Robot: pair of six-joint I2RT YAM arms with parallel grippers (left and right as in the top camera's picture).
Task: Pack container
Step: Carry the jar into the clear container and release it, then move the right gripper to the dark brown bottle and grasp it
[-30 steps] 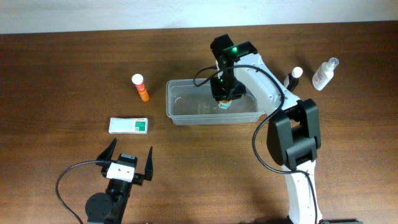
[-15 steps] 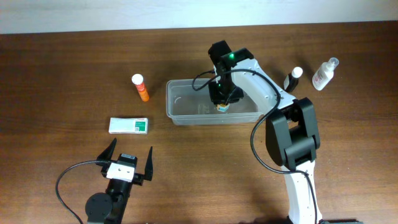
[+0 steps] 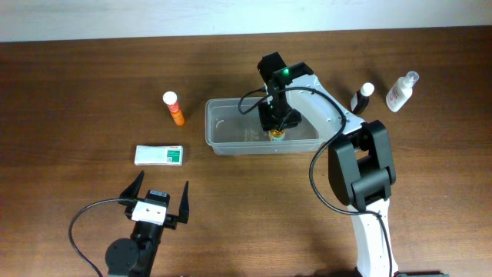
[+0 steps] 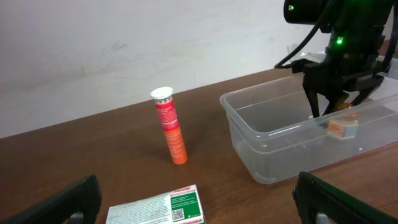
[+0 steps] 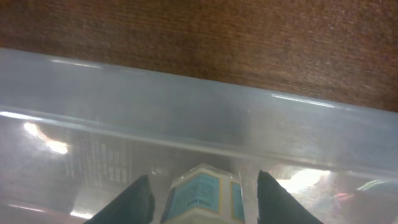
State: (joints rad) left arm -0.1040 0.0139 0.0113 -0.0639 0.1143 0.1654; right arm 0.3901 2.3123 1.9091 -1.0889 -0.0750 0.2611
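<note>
Container (image 3: 223, 127) on wooden table (image 3: 77, 92); white wall (image 4: 93, 50)

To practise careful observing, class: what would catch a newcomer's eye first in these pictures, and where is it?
First, the right gripper with its green light, hanging inside the clear container at the table's middle, open fingers either side of a small blue-labelled item. Next, the bright orange tube standing upright left of the container in the overhead view.

The counter (image 3: 77, 92) is dark brown wood grain, the container (image 3: 223, 129) milky clear, the tube (image 3: 174, 109) orange with a white cap, the box (image 3: 159, 155) white and green.
</note>
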